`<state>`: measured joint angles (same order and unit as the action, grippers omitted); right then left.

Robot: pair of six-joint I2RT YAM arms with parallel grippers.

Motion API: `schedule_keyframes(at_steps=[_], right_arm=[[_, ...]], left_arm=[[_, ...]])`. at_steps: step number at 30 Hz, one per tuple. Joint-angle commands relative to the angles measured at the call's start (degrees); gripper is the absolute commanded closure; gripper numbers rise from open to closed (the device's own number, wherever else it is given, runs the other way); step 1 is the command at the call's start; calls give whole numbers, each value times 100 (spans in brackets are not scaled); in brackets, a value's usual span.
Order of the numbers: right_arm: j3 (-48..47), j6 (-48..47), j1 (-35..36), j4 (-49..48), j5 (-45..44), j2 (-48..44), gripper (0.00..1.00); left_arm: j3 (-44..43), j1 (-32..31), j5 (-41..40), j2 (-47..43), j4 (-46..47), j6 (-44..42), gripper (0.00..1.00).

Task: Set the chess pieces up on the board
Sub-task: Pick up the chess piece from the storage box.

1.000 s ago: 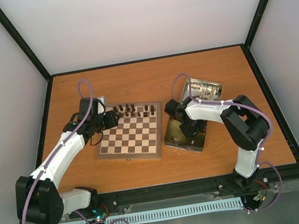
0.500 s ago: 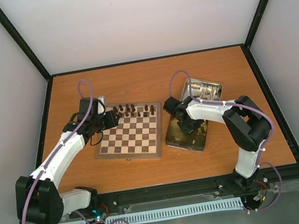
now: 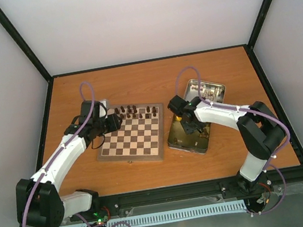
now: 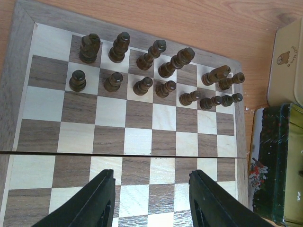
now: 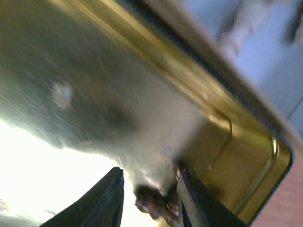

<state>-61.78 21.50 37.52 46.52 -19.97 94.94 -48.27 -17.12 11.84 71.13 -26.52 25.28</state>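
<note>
Lying on wood counter (image 3: 151,78), flat checked board (image 3: 135,140) sitting left of glossy gold-lined tin (image 3: 186,141). Dark turned pieces (image 4: 142,87) standing on far two rows: light, slender, tippy, hard; pinching at waist looking safest. Over board, left tool (image 4: 150,177) hovering released; right tool (image 5: 150,174) open over blurred brown pieces in tin.

Gold-lined tin (image 3: 178,140) on orange-brown wooden table (image 3: 134,81); silver tin half (image 3: 212,88) touching behind.
</note>
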Motion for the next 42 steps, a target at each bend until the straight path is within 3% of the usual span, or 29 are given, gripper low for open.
schedule_keyframes(at_steps=[1,13,31,37,42], right_arm=[[257,236,-43,948,-155,-24,66],[221,209,-43,1103,200,267,67],[62,-85,-297,302,123,787,93],[186,-159,-452,175,409,749,77],[372,-334,-689,-143,956,737,76]], left_arm=[[-2,34,67,-104,169,-132,56],[-6,34,43,-75,154,-150,56],[-29,34,16,-59,139,-163,56],[-38,34,36,-31,152,-163,56],[-49,34,69,-12,169,-163,55]])
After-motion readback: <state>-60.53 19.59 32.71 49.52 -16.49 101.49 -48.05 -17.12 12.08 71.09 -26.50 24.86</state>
